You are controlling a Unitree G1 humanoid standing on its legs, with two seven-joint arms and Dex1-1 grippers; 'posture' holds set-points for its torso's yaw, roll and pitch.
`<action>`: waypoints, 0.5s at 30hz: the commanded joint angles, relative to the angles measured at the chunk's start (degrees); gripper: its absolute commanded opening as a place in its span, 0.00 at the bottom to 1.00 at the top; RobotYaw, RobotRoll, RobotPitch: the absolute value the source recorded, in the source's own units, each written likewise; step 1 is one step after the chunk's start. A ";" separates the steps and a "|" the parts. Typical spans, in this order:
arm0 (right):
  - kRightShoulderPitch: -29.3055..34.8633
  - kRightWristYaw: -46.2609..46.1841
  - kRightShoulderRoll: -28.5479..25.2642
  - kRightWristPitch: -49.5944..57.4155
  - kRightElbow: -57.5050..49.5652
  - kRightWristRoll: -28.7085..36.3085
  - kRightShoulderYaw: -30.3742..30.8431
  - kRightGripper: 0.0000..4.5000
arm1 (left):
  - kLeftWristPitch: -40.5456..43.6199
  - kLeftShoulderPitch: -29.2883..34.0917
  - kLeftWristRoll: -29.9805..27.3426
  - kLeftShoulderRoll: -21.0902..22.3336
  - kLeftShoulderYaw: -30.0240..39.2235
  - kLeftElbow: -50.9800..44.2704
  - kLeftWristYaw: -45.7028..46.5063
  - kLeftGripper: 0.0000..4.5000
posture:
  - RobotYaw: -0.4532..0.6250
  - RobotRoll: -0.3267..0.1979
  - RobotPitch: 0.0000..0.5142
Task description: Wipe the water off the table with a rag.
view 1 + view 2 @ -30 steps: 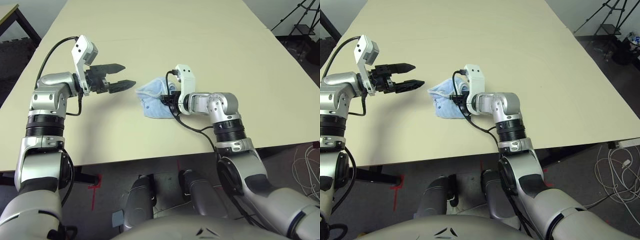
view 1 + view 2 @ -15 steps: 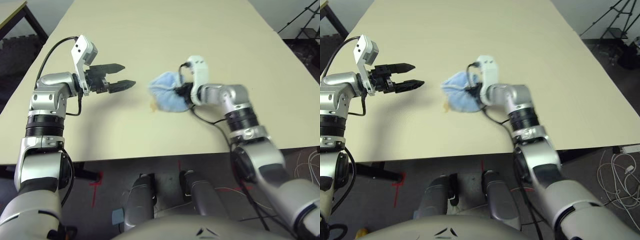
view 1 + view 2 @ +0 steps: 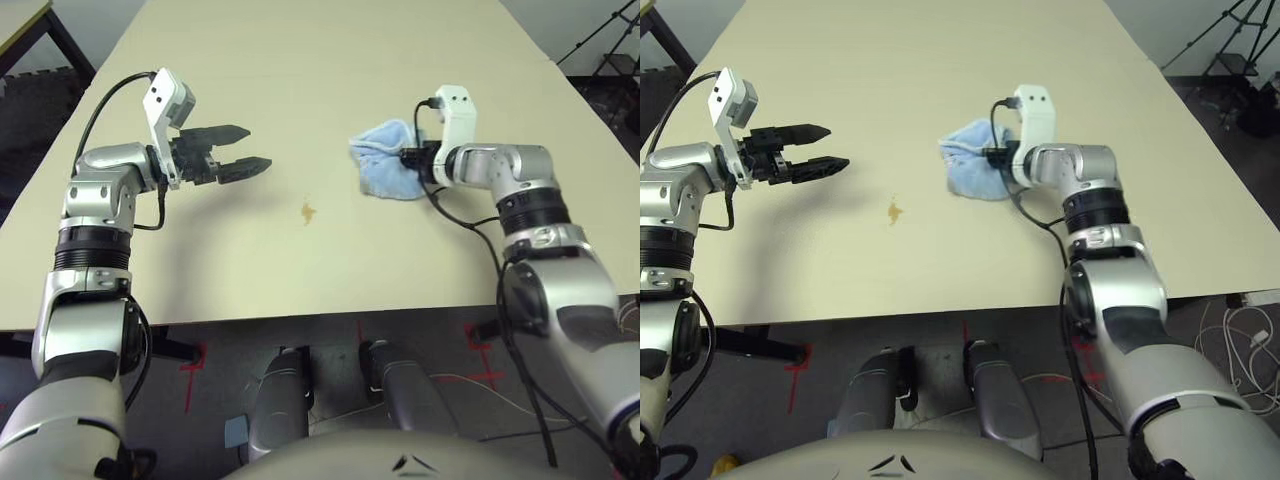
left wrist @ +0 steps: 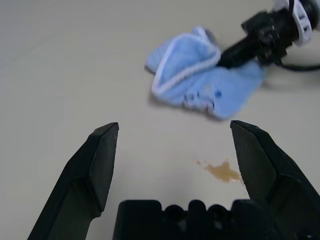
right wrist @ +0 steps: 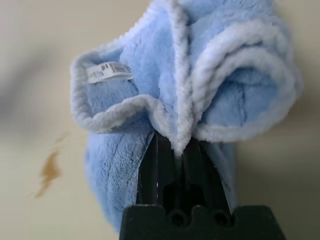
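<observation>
Wiping is under way: right pincer (image 3: pixel 412 166) is clamped on the rag (image 3: pixel 385 170), bunched around its fingers on the table (image 3: pixel 300 60). Water (image 3: pixel 308 211) lies left of it, uncovered, just ahead of the wide-open left pincer (image 3: pixel 255 150). Next, I judge, drag the rag over that blotch.

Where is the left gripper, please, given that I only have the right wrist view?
Observer: The left gripper hangs above the table, well apart from the rag, jaws open and holding nothing.
Operator: Thank you. Where does the blotch I can see lie relative to it?
Observer: The blotch lies bare on the table between the left gripper and the rag, nearer the robot than both.
</observation>
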 commanded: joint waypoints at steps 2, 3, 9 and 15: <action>3.53 -4.59 8.25 8.10 -8.24 2.82 -0.19 0.01 | -0.48 -0.51 0.79 -0.01 -0.04 1.45 -0.06 1.00 | 0.23 0.62 0.30; 4.00 -5.22 9.61 9.16 -9.32 3.01 -0.29 0.01 | -0.50 -0.58 0.82 -0.03 -0.05 1.54 -0.08 1.00 | 0.23 0.62 0.30; 7.08 -6.61 14.92 15.90 -14.36 4.92 1.10 0.01 | -0.51 -0.16 0.80 0.20 0.22 1.41 -0.08 1.00 | 0.24 0.62 0.31; 5.22 -5.69 8.68 10.92 -10.24 2.90 0.61 0.01 | -0.07 0.51 0.57 0.50 0.48 0.51 0.13 1.00 | 0.25 0.62 0.31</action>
